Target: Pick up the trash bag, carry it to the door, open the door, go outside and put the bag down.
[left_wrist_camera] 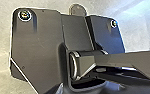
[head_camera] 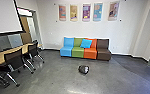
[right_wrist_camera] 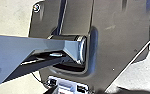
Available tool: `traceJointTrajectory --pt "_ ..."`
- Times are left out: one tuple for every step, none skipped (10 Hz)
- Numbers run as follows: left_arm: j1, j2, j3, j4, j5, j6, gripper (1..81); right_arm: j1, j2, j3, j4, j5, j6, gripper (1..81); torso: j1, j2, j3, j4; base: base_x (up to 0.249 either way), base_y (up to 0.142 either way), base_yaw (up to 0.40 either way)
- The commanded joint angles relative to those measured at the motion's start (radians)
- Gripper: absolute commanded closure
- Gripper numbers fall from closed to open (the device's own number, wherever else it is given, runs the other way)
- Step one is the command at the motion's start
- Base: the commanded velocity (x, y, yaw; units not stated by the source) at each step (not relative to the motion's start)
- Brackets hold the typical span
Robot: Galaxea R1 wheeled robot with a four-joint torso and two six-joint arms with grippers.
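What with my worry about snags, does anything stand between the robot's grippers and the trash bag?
Nothing visible does: the trash bag lies on the floor ahead, with chairs off left and coloured seats beyond.

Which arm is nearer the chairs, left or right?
Left, most likely: the chairs stand off to the robot's left. The left arm should be on their side, the right arm on the far side; both wrist cameras look onto the base plate.
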Motion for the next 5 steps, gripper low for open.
traceJointTrajectory --pt "-0.048 -0.001 0.010 -0.008 0.053 -0.003 1.0 0.045 -0.008 0.007 0.005 -0.058 -0.005 1.0 0.000 0.000 0.000 0.000 0.159 -0.072 0.000" --pt "-0.048 -0.001 0.012 -0.009 0.053 -0.003 1.0 0.045 -0.010 0.007 0.005 -0.058 -0.005 1.0 0.000 0.000 0.000 0.000 0.159 0.000 0.000" --pt "-0.048 -0.001 0.010 -0.008 0.053 -0.003 1.0 0.045 -0.010 0.007 0.005 -0.058 -0.005 1.0 0.000 0.000 0.000 0.000 0.159 0.000 0.000" --pt "-0.048 -0.001 0.010 -0.008 0.053 -0.003 1.0 0.045 -0.010 0.007 0.005 -0.058 -0.005 1.0 0.000 0.000 0.000 0.000 0.159 0.000 0.000" --pt "-0.048 -0.001 0.010 -0.008 0.053 -0.003 1.0 0.045 -0.010 0.007 0.007 -0.058 -0.005 1.0 -0.001 0.000 0.000 0.000 0.159 0.000 0.000"
